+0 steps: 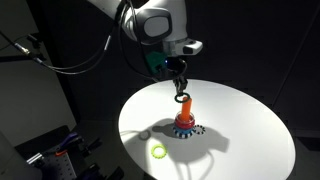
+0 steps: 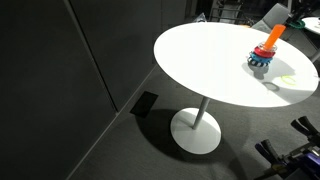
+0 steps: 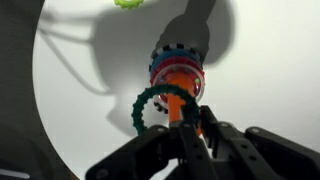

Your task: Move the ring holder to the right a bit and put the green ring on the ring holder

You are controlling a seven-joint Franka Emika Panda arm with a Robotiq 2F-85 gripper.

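At ring holder [image 1: 186, 122] peg tip; hand [image 3: 188, 126] pinching green ring [image 3: 150, 106]

Open counter [image 1: 250, 120] surrounds the ring holder [image 1: 186, 122] on all sides; 1 lime ring [image 1: 158, 152] and 1 black-and-white ring lie near it. Straight above the ring holder's peg, the tool [image 1: 181, 90] pinching the green ring [image 3: 155, 108] blocks the way down.

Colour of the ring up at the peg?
Dark teal-green ring; clearest in the wrist view, against the orange-and-red ring holder.

Dark room, harshly spotlit table [image 1: 240, 120]
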